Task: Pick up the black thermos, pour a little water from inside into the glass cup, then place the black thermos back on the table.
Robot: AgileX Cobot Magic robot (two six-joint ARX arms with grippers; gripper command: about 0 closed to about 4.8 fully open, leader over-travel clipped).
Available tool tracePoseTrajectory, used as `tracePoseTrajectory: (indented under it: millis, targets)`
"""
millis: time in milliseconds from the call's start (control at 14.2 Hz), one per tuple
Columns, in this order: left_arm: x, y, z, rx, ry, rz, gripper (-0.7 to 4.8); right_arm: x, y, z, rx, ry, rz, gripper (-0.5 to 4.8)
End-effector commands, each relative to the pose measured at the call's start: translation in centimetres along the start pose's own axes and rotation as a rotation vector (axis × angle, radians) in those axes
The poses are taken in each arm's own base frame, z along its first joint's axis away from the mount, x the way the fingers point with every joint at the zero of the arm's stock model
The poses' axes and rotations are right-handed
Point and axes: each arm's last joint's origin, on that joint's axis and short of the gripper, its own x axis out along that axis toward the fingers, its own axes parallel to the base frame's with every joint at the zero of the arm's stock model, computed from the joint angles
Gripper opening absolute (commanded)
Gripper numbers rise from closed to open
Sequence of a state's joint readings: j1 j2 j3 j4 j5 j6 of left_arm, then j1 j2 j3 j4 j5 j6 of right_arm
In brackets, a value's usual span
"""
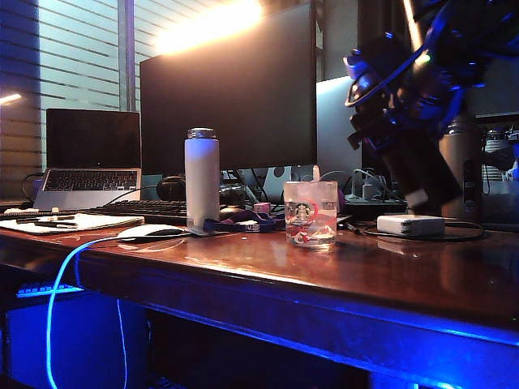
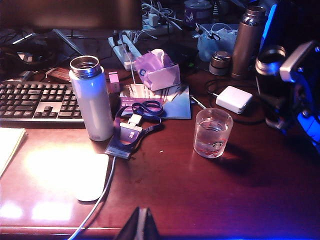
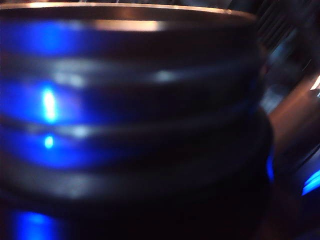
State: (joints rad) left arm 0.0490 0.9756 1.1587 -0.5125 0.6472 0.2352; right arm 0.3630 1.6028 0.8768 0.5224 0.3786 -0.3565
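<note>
Glossy reddish-brown wood forms the tabletop (image 1: 340, 279), washed in blue light along its thick front edge and backed by a dark monitor (image 1: 227, 89), a laptop (image 1: 91, 154) and slatted blinds (image 1: 73, 49) glowing at the window; a keyboard (image 2: 37, 101), a white mouse (image 2: 91, 176), a lanyard (image 2: 134, 125) and a white power adapter (image 2: 233, 99) lie scattered across it; the black thermos (image 2: 272, 85) is a slim matte-black cylinder with a shiny open metal rim, seen tilted in the exterior view with a small white label near its base, off the wood at the right of the scene; the right hand (image 2: 295, 95) is clamped around its body, and in the right wrist view the dark ribbed neck fills the picture, blurred; the glass cup (image 1: 310, 214) stands upright near the middle, clear with a green logo and red-pink swirls, a little water in it, apart from the thermos; a white bottle (image 1: 202, 177) stands upright to its left; the left hand (image 2: 142, 224) hangs above the near edge, its fingers pressed together on nothing.
</note>
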Motion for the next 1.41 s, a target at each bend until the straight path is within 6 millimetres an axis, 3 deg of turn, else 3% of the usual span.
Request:
tracePoseTrajectory:
  millis: [70, 423, 775, 1057, 1127, 1198, 1268, 1409]
  targets:
    - [-0.1, 0.0, 0.2, 0.011, -0.015, 0.0, -0.02, -1.5, -0.4, 0.0, 0.126, -0.041, 0.036, 0.49]
    - [-0.1, 0.0, 0.2, 0.011, -0.015, 0.0, -0.02, -3.0, 0.1, -1.6, 0.19, -0.094, 0.221, 0.5]
    - [-0.1, 0.0, 0.2, 0.011, -0.015, 0.0, -0.02, -3.6, -0.2, -4.1, 0.275, -0.114, 0.236, 0.5]
    - [-0.1, 0.0, 0.2, 0.011, -0.015, 0.0, -0.02, -3.7, -0.1, -4.3, 0.271, -0.124, 0.303, 0.54]
    - [-0.1, 0.0, 0.2, 0.011, -0.015, 0.0, -0.02, -3.8, 0.0, -4.3, 0.27, -0.129, 0.319, 1.09]
    - [-0.1, 0.0, 0.2, 0.011, -0.015, 0.0, -0.02, -3.8, 0.0, -4.3, 0.27, -0.13, 0.325, 2.61]
    - [-0.1, 0.0, 0.2, 0.011, -0.014, 0.0, -0.02, -3.8, 0.0, -4.3, 0.269, -0.127, 0.326, 3.23]
    - [-0.1, 0.0, 0.2, 0.011, -0.015, 0.0, -0.02, -3.8, 0.0, -4.3, 0.269, -0.127, 0.326, 3.78]
